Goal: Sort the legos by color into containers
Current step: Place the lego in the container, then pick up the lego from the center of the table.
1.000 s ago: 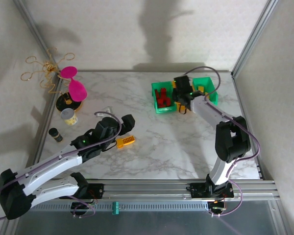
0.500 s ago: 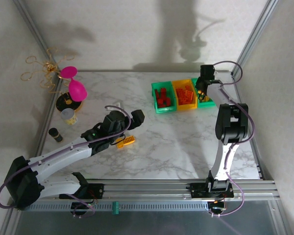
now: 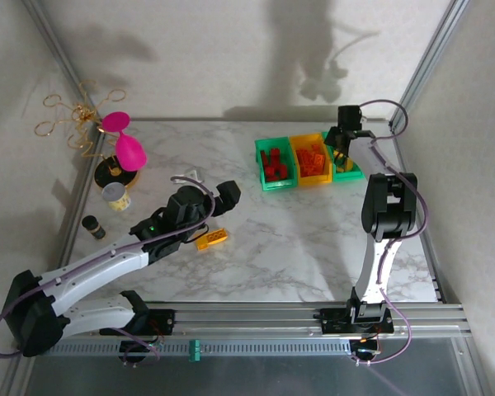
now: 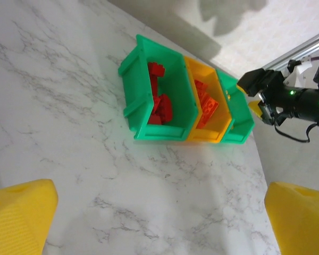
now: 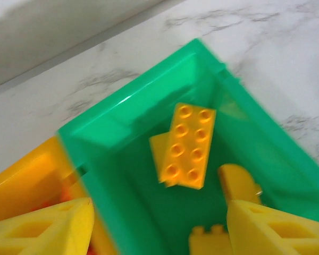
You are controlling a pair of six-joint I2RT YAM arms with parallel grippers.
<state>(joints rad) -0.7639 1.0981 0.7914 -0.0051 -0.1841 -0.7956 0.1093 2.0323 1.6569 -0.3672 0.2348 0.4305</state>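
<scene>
1. From above, we see the right gripper [image 3: 341, 147] has swung from the middle of the containers [image 3: 279, 186] to above the right green bin [image 3: 352, 172]. The left gripper [image 3: 226, 195] has shifted slightly away from the loose yellow brick [image 3: 212, 239] on the table [image 3: 297, 239]. Pink cups [image 3: 125, 148] stand far left.
2. At the left wrist, our fingers [image 4: 21, 218] are spread with nothing between them. Red bricks [image 4: 158, 103] fill the left green bin [image 4: 143, 125], and orange bricks [image 4: 204, 103] fill the yellow bin [image 4: 202, 135].
3. At the right wrist, the fingers [image 5: 276, 228] are apart, released. A studded yellow brick [image 5: 187, 146] lies inside the green bin.
</scene>
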